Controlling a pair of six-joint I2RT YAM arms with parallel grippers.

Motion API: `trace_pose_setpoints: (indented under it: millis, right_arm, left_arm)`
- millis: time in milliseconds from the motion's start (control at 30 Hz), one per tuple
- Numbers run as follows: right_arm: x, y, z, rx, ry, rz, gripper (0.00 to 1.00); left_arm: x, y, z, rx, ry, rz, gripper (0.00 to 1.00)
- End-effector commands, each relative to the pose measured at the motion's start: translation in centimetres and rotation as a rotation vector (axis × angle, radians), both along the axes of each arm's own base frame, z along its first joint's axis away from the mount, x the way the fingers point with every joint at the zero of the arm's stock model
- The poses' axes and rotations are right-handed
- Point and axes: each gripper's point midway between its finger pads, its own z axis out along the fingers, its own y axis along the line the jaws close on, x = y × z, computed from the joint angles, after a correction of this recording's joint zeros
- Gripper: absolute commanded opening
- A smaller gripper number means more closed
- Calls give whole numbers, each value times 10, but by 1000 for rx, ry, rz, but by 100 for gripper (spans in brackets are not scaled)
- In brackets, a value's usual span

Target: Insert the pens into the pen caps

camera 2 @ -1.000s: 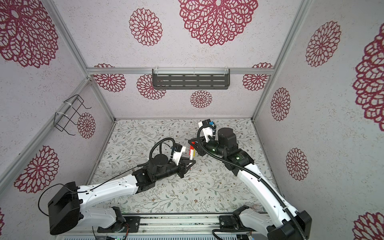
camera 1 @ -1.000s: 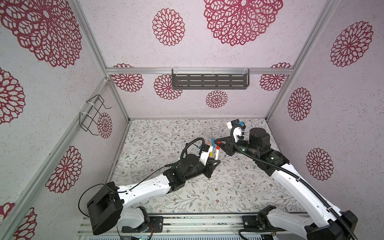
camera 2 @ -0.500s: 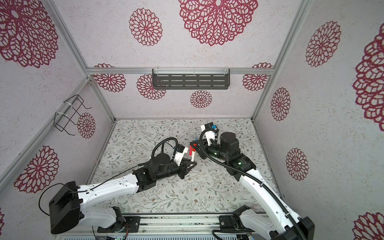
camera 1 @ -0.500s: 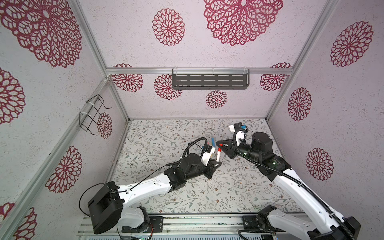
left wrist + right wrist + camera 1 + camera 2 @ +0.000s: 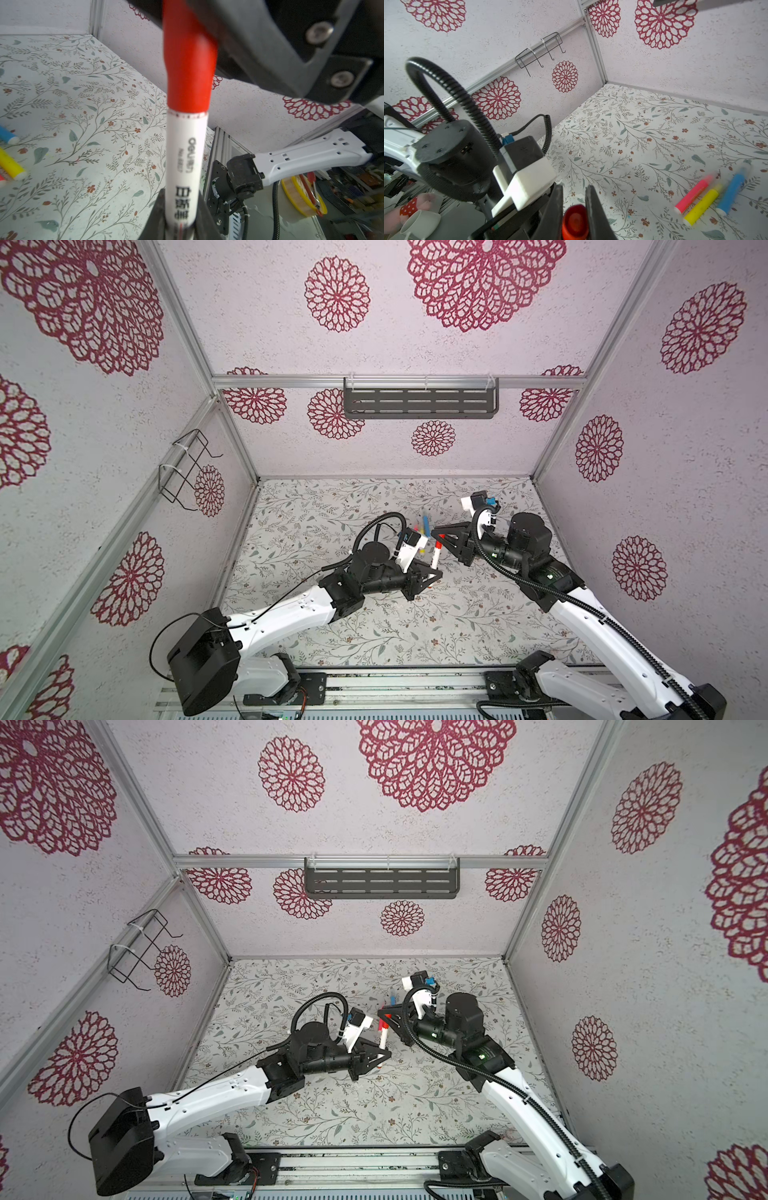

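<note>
Mid-table, above the floral mat (image 5: 633, 133): the white pen (image 5: 187, 149) stands nearly upright, pinched low on its barrel by the left gripper (image 5: 433, 576), jaws pressed onto it. Right gripper (image 5: 574, 207) is clamped across the sides of the red cap (image 5: 187, 52), which meets the pen's top end. A slight kink shows between cap and pen, and how far it is seated cannot be told. Judgement: pen is light, stiff, smooth plastic, likely to pivot or slide in a two-point pinch. A hold low on the barrel leaves a long lever, so one nearer the capped end would steady it. Cap is tiny and thin-walled, so grip its sides lightly and push along the axis. Blue pen (image 5: 733, 187), yellow pen (image 5: 702, 204) and pink pen (image 5: 693, 193) lie side by side on the mat.
</note>
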Motion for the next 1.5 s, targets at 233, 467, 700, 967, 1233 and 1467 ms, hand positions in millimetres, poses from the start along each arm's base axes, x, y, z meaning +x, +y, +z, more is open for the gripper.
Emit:
trace_pose_setpoints:
  millis: [233, 467, 700, 967, 1233, 1467]
  right_arm:
    - [-61, 17, -25, -3, 64, 318, 0]
    - [-70, 21, -40, -31, 103, 359, 0]
    - [-65, 25, -56, -85, 137, 313, 0]
    - [-57, 32, -79, -115, 181, 238, 0]
    - [-37, 23, -110, -231, 247, 62, 0]
    - [-58, 35, -104, -195, 227, 154, 0]
  left_arm:
    - [29, 36, 83, -331, -53, 60, 0]
    - [31, 38, 87, -350, -32, 45, 0]
    - [42, 43, 82, -293, -25, 124, 0]
    - [51, 61, 80, -237, -53, 251, 0]
    - [58, 55, 80, -186, -101, 309, 0]
    - [58, 46, 92, -224, -130, 275, 0]
